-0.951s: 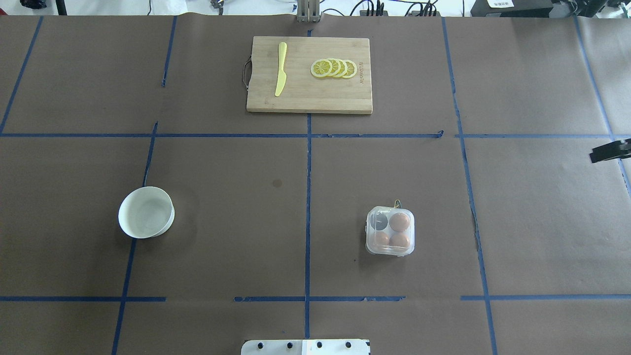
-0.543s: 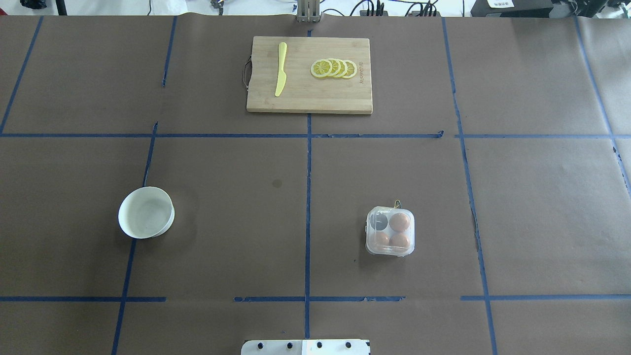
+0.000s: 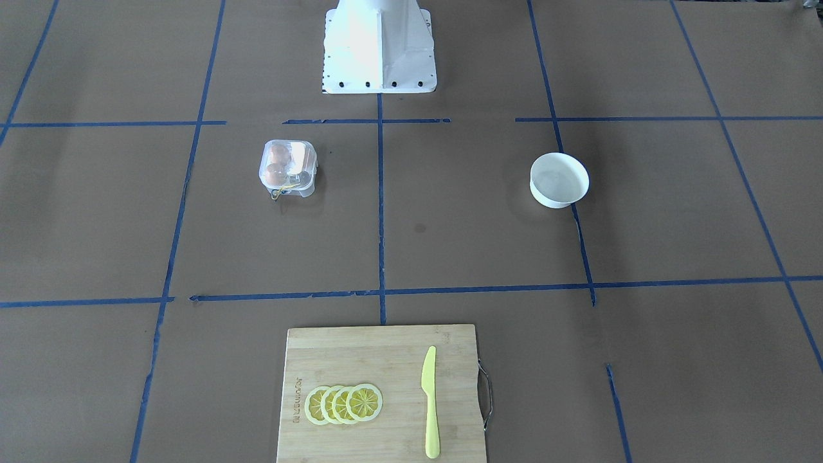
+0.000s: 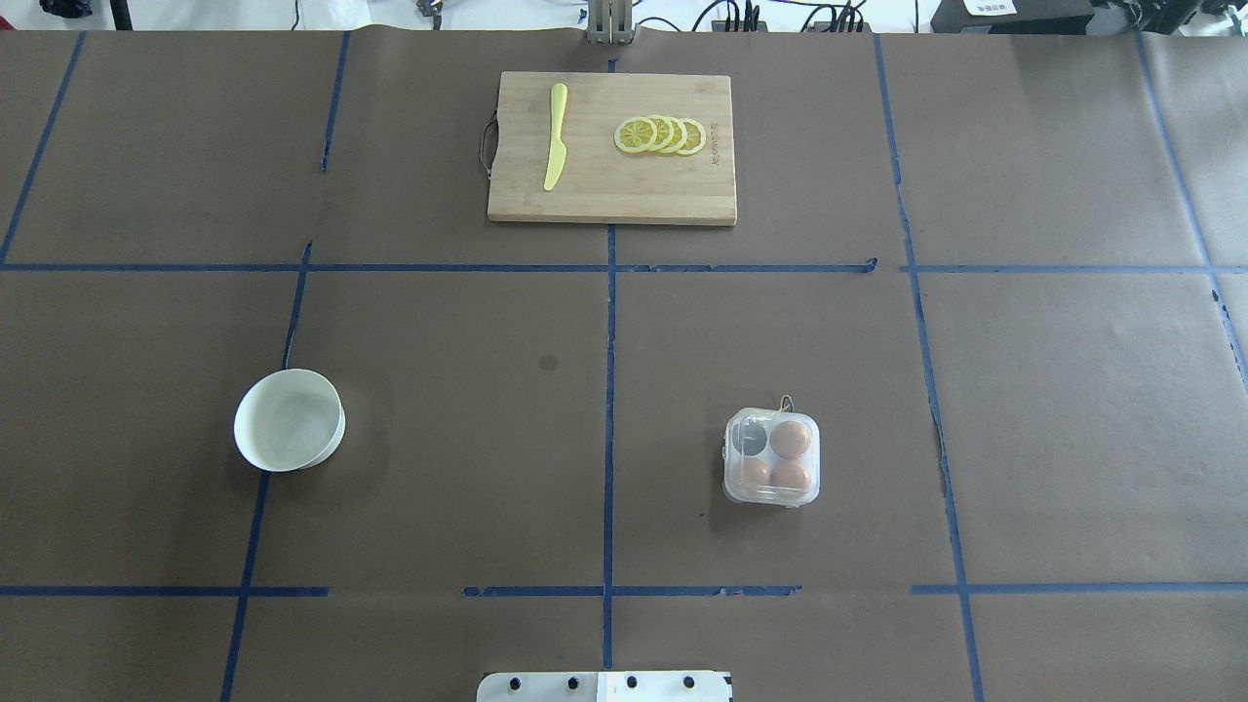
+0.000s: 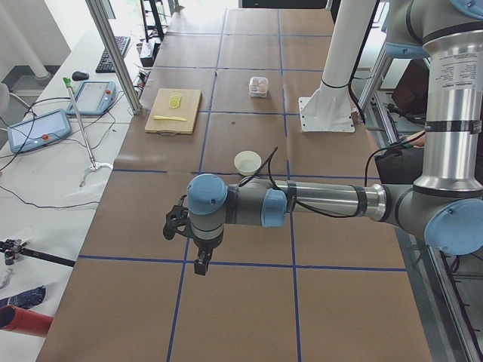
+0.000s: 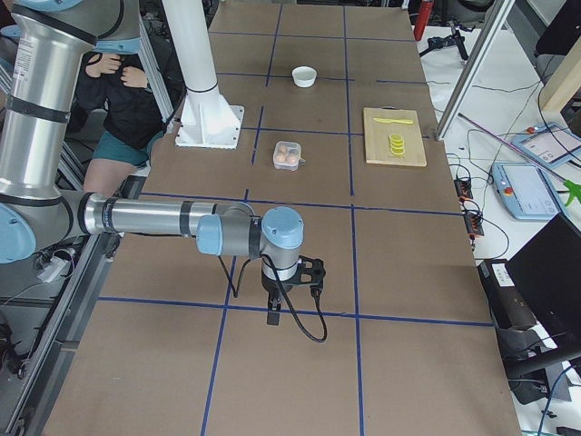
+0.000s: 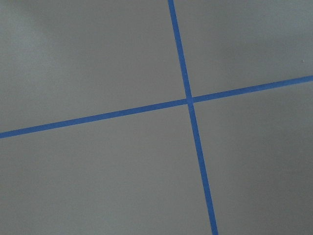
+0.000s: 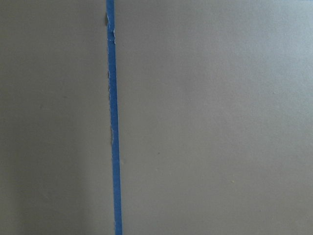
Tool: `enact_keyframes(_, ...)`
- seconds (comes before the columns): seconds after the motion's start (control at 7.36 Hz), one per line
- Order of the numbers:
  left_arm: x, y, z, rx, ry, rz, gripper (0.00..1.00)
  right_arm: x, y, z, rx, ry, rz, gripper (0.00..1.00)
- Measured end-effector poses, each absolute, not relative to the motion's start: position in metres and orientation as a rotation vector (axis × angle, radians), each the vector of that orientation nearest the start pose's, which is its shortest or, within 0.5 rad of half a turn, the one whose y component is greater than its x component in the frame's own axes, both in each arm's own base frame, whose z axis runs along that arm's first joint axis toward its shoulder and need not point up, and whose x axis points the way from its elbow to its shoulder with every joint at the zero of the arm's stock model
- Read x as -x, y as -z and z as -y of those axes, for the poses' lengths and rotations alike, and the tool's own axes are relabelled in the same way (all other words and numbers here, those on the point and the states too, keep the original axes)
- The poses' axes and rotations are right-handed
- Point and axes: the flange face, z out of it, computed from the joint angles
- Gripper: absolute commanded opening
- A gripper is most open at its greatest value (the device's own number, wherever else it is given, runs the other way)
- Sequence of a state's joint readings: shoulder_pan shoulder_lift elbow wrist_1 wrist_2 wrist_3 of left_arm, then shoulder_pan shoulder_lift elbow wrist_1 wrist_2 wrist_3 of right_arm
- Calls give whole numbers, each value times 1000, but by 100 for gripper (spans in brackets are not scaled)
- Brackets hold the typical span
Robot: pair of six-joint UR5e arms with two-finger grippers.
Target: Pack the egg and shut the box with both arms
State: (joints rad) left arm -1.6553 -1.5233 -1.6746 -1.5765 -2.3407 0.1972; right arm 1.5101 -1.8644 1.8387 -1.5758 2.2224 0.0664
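The clear box [image 4: 770, 456] sits right of the table's centre with its lid down over the cups. Three orange-brown eggs fill three cups, one being the far right egg [image 4: 791, 439]. The far left cup [image 4: 749, 436] looks dark and empty. The box also shows in the front view [image 3: 289, 167]. My left gripper [image 5: 201, 264] hangs over bare table far off the table's left end. My right gripper [image 6: 272, 313] hangs far off the right end. Both show only in side views, so I cannot tell whether they are open or shut. Both wrist views show only brown paper and blue tape.
A white bowl [image 4: 290, 419] stands left of centre and looks empty. A wooden cutting board [image 4: 624, 190] at the far edge carries a yellow knife [image 4: 556, 136] and lemon slices [image 4: 660, 135]. The white base block [image 3: 379, 45] is at the near edge.
A black part of my right gripper showed at the overhead view's right edge one second ago. It has since left that view. The box, bowl and board have not moved.
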Motion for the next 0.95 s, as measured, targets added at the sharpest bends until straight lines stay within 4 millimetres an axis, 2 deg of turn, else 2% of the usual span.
enact_keyframes(0.54,103,-638,461,-150,-124,-759,100,-46,-651,394,31,4,691,100)
enact_keyframes(0.95,103,-641,459,-146,-124,-760,100,-46,-650,397,24,12,692,100)
